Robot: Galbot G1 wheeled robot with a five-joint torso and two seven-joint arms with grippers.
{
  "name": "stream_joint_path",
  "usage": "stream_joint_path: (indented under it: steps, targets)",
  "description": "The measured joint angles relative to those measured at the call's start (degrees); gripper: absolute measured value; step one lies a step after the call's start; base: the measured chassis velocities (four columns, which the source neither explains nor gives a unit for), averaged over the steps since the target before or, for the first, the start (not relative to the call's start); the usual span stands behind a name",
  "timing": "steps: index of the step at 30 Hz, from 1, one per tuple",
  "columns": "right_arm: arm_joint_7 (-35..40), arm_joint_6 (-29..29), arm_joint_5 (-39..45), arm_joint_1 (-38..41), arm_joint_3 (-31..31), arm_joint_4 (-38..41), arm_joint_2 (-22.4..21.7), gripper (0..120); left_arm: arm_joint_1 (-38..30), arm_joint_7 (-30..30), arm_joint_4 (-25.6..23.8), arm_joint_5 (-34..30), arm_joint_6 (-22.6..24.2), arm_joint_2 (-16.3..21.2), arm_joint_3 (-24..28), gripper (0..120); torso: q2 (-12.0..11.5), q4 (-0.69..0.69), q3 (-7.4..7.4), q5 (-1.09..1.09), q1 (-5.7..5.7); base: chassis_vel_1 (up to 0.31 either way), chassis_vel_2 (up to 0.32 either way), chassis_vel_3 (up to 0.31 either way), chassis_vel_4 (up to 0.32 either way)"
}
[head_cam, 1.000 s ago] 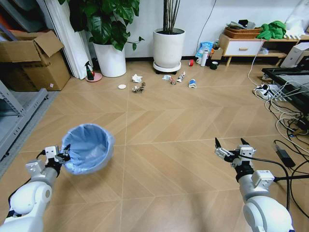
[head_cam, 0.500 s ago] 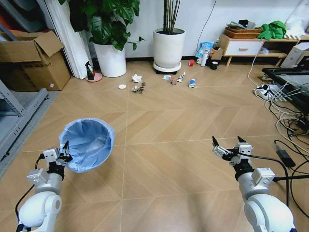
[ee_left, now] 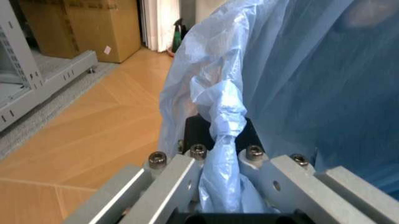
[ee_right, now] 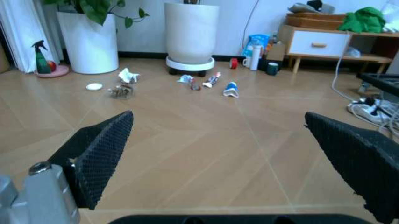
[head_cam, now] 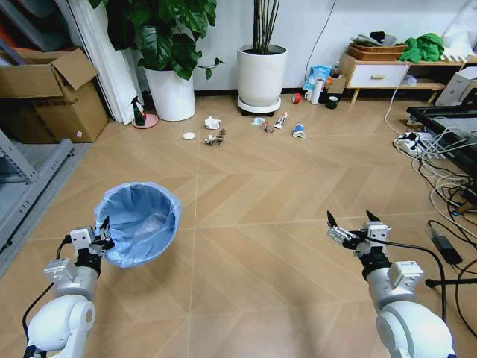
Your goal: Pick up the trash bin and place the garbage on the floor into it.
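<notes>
Two robot arms reach forward over a tan wood floor with a chevron pattern. The left gripper, low on the robot's left, is clamped on the near rim of a small round trash bin lined with a crinkly light blue bag. In the left wrist view, a twisted fold of that bag is pinched between the metal fingers. The bin is tilted, with its mouth facing up and toward the robot.

The right gripper hovers on the robot's right with its black fingertips spread wide, holding nothing.

Far ahead, the garbage lies scattered on the floor near two big white plant pots: a white disc, crumpled white paper, a white printed tube and a blue-white wrapper. All of it is well apart from the bin and both grippers.
</notes>
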Motion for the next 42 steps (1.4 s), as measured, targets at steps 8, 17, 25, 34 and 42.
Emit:
stream_joint_path:
  steps: [8,17,25,34,42]
  targets:
    - [-0.45,0.43,-1.11,-0.19,0.01,0.14,0.22,100,0.29,0.66,-0.10,0.59,2.31,0.80,-0.15,0,0.00,0.01,0.01,0.01,0.01,-0.170,0.299,0.172,-0.293]
    - [-0.98,0.97,-2.05,-0.18,0.06,-0.04,0.44,100,0.66,1.82,0.11,1.59,4.30,1.44,0.25,0,0.00,0.00,0.00,-0.02,0.00,-0.148,0.297,0.150,-0.295]
    - [-1.33,1.08,-2.29,-0.08,-0.20,-0.39,0.56,100,0.59,1.83,0.32,1.83,4.31,1.50,0.48,0,0.00,-0.01,-0.01,-0.02,0.00,-0.161,0.317,0.156,-0.328]
    - [-1.57,1.30,-2.63,-0.20,-0.34,-0.58,0.60,100,0.81,1.89,0.38,2.13,4.25,1.38,0.55,0,0.00,-0.02,-0.01,-0.02,0.00,-0.157,0.314,0.162,-0.326]
    - [-1.58,1.35,-2.64,-0.26,-0.37,-0.58,0.74,100,0.81,1.91,0.38,2.32,4.07,1.38,0.53,0,0.00,0.00,-0.01,0.00,-0.01,-0.116,0.353,0.128,-0.356]
